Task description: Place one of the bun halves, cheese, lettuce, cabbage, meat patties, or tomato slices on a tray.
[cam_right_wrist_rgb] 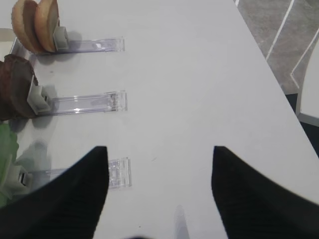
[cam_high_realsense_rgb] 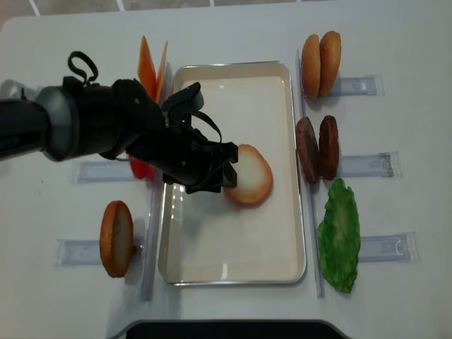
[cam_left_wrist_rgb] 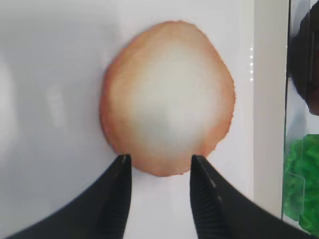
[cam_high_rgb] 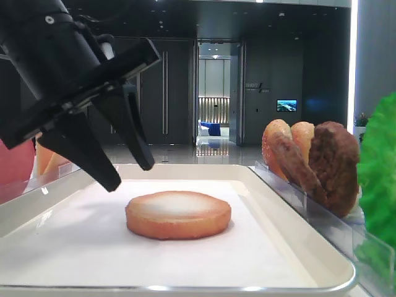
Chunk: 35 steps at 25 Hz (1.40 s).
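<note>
The left arm (cam_high_realsense_rgb: pixel 85 127) is mostly matte black, with a grey band — a thick rounded sleeve-like body, with a looped black cable (cam_high_realsense_rgb: pixel 81 65) rising from its back. Over the tray (cam_high_realsense_rgb: pixel 282 70), the left gripper (cam_high_rgb: pixel 127 158) shows two tapering black fingers below a flat angular bar. The right gripper (cam_right_wrist_rgb: pixel 159 184) has broad black fingers — finely ribbed.

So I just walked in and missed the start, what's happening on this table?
The left gripper hangs open just above a bun half that lies flat, pale face up, on the tray; it is not holding it. The right gripper is open over bare table, off to the side. More buns, meat patties and lettuce wait in holders beside the tray.
</note>
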### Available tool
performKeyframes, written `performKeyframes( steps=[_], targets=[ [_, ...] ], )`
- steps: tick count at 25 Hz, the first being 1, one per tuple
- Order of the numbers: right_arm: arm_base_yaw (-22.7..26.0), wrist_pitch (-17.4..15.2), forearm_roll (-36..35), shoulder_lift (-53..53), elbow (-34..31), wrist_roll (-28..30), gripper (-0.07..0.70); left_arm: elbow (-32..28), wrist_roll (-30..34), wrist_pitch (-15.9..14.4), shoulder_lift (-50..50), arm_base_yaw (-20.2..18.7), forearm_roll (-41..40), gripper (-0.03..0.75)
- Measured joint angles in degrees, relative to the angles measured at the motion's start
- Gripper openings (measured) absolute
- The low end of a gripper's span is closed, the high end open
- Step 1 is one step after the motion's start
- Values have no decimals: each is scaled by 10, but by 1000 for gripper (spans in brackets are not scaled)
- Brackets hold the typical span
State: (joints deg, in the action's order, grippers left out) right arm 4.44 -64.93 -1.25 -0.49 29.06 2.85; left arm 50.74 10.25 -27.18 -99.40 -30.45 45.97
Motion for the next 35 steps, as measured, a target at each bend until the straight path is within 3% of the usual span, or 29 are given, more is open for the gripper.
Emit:
performKeyframes(
  steps=[4,11,15,18,24,27,29,35],
  targets=[
    [0,0,0,0,0,0,429,0,-57,-41,32,26,-63,303],
    [0,0,0,0,0,0,429,6,-78,-44,78,32,-82,306],
    [0,0,0,0,0,0,429,50,-89,-70,95,32,-95,325],
    [0,0,0,0,0,0,429,104,-157,-119,107,32,-169,329],
    [0,0,0,0,0,0,429,200,-330,-316,110,32,-424,330],
    [0,0,0,0,0,0,429,230,-369,-383,110,32,-496,330],
    [0,0,0,0,0,0,429,241,-376,-405,110,32,-511,330],
    [0,0,0,0,0,0,429,244,-350,-425,114,45,-523,330]
  ],
)
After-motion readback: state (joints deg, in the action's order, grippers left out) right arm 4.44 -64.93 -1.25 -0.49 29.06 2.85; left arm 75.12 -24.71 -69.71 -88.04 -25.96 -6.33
